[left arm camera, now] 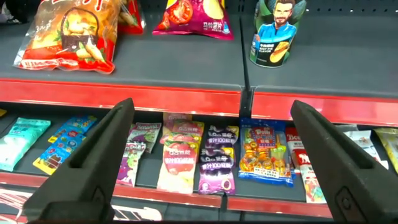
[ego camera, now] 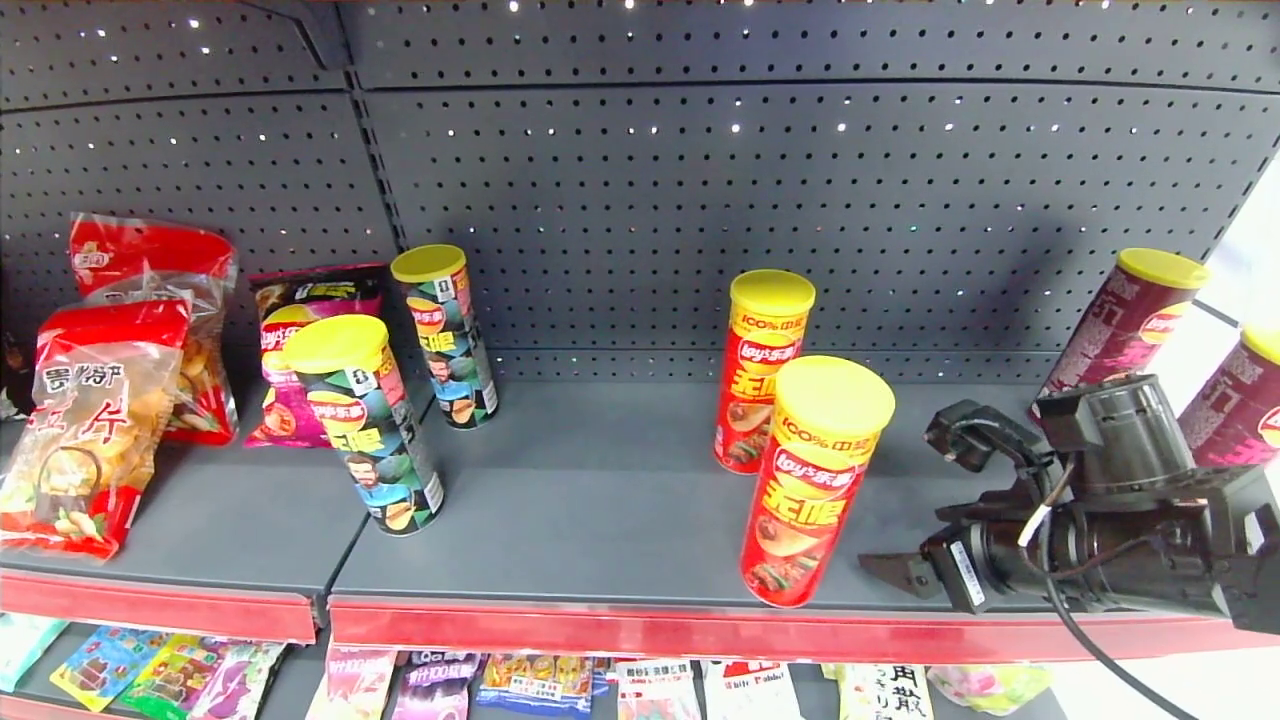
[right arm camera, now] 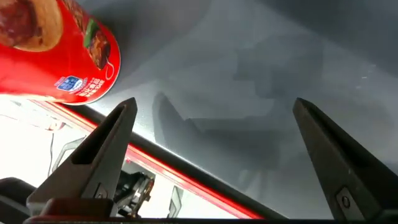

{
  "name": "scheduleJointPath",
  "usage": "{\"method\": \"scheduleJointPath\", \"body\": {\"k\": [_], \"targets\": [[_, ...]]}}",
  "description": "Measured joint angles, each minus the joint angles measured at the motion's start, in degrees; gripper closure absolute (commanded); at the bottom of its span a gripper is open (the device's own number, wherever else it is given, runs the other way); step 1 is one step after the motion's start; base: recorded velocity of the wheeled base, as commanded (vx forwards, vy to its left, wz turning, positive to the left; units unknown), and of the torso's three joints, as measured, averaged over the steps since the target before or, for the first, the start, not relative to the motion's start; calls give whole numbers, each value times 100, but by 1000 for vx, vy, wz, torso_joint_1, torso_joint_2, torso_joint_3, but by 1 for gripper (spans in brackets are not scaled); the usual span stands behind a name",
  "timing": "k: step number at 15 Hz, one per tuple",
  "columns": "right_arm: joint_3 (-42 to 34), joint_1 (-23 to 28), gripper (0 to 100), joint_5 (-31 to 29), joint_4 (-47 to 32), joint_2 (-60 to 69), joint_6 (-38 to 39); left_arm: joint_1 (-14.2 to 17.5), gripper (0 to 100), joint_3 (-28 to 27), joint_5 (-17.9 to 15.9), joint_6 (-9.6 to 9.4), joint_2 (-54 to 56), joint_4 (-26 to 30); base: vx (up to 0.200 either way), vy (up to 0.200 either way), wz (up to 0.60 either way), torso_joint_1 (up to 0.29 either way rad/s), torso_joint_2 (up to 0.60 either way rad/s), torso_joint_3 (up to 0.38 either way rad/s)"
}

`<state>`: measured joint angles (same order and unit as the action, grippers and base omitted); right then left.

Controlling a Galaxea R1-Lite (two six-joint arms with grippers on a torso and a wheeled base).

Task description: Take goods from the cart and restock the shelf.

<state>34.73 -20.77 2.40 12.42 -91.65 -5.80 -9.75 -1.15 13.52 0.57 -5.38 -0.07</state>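
We see the right gripper (right arm camera: pixel 214 104) released, fingers spread wide with nothing between them, low over the front lip of the grey shelf (ego camera: pixel 600 520). In the head view it sits at about 4 o'clock from the front red canister (ego camera: pixel 815 480). That canister stands upright near the shelf's red edge, just beside the gripper's nearer finger and not touching it. The rear red canister (ego camera: pixel 762 370) stands upright close behind, at its 11 o'clock. Toward 9 o'clock, across a bare stretch of shelf, the front dark canister (ego camera: pixel 365 425) and the rear dark canister (ego camera: pixel 445 335) stand upright, both with yellow lids. At 2 o'clock from the red pair, a maroon canister (ego camera: pixel 1135 315) stands by the pegboard back panel (ego camera: pixel 700 200), with a second maroon canister (ego camera: pixel 1245 400) at the picture's right edge. Far out at 9 o'clock, a purple chip bag (ego camera: pixel 300 340) leans behind the front dark canister, and red snack bags (ego camera: pixel 90 430) lie beside it. The left gripper (left arm camera: pixel 211 102) is likewise released and empty, fingers well apart. It faces the shelf front from higher up, before the lower shelf (left arm camera: pixel 186 198), where candy packets (left arm camera: pixel 214 158) lie in a row.
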Motion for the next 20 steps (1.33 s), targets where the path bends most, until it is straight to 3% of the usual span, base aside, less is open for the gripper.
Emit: {"method": "scheduleJointPath", "body": {"k": [20], "targets": [[517,-166,0,-16,5,-546,101,0,0,0,9,-6,-7,0,0,0,0,0,0,0]]}}
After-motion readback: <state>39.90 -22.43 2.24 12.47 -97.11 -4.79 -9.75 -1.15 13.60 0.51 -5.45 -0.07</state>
